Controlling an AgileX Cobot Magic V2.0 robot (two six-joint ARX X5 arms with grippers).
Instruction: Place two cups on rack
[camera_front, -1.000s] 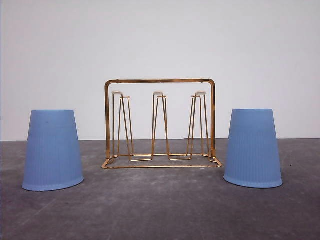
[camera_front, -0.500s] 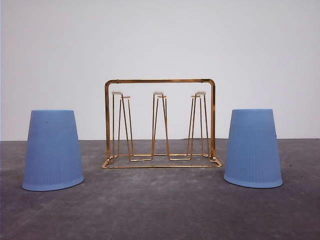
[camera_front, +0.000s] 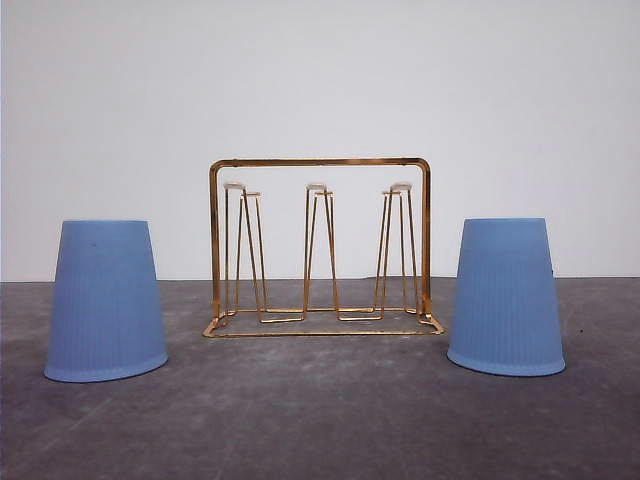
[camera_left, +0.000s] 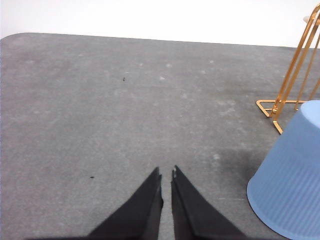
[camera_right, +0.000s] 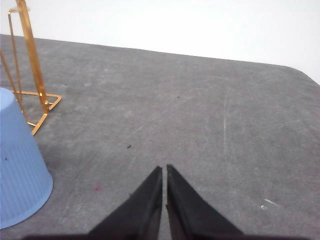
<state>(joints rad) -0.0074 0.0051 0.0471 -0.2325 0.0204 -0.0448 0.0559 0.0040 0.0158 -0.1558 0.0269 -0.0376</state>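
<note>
I note both cups, left cup (camera_front: 105, 301) and right cup (camera_front: 506, 297), standing mouth-down on the surface (camera_front: 320, 420), flanking the rack (camera_front: 320, 245), ready for its pegs. My left hand (camera_left: 166, 176) and right hand (camera_right: 164, 172) hover, fingers together, holding nothing.

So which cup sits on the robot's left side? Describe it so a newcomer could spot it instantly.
Start at the gold wire rack standing mid-table. On either side stands an upside-down light blue ribbed cup. The one you want is the cup at the left of the front view, apart from the rack; its twin stands on the right.
</note>
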